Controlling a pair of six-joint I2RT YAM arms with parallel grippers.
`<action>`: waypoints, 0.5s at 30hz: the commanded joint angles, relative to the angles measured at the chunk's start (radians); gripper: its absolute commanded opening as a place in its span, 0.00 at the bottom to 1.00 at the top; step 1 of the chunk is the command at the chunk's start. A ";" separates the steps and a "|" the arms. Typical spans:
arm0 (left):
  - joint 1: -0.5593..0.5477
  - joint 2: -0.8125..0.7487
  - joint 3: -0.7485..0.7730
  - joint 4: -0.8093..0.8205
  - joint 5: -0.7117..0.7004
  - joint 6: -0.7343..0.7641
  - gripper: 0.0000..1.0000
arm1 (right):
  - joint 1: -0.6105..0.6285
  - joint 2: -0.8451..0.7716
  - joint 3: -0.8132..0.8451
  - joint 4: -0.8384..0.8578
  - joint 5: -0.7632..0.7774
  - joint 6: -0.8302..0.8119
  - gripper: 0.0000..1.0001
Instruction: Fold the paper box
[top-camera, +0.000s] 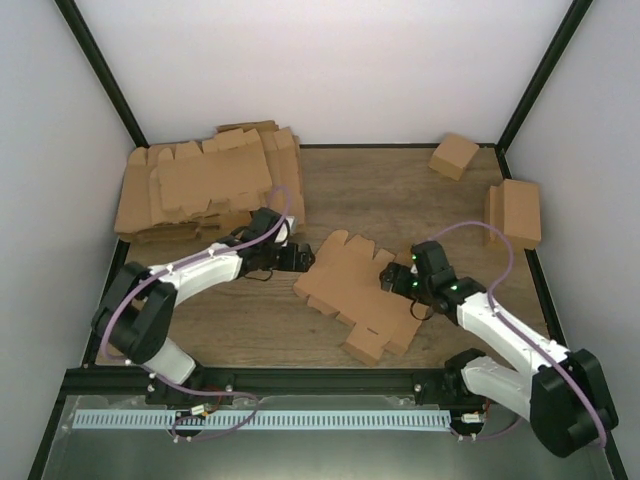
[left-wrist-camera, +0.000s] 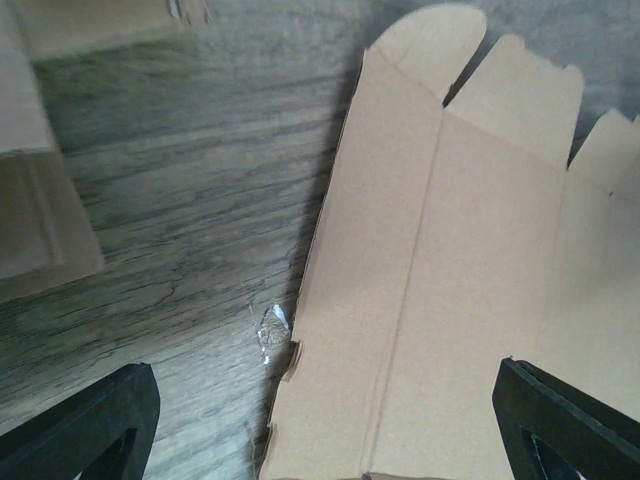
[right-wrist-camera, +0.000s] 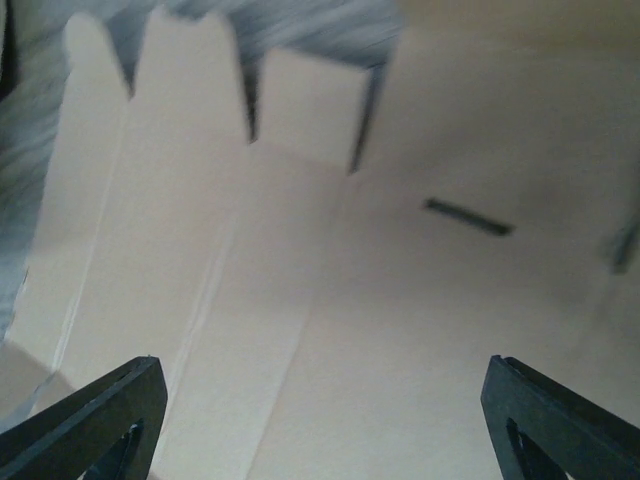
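The paper box (top-camera: 355, 295) lies mostly flat and unfolded mid-table, between the two arms. The left gripper (left-wrist-camera: 322, 385) is spread wide over its left edge, and the right gripper (right-wrist-camera: 322, 375) is spread wide above its panels. The wood-grain table (top-camera: 240, 330) holds a pile of blanks (top-camera: 205, 185) far left and a small box (top-camera: 453, 155) far right, within white walls (top-camera: 320, 60).

Paper box (top-camera: 352, 288): plain brown cardboard die-cut blank, mostly flat, unfolded. Lies diagonally on table (top-camera: 370, 195), about mid-width, closer to near edge than far. Rounded and square tabs along far edge; creases visible; narrow slot in one panel. Near end flap folded over, slightly raised.
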 joint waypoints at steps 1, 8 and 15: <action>0.003 0.091 0.048 0.044 0.075 0.028 0.93 | -0.156 -0.051 -0.017 -0.051 -0.034 0.019 0.90; 0.002 0.172 0.064 0.016 0.103 0.021 0.92 | -0.244 -0.115 -0.065 -0.084 -0.017 0.100 0.89; 0.001 0.187 0.032 0.040 0.162 -0.008 0.92 | -0.245 -0.142 -0.078 -0.171 0.116 0.222 0.89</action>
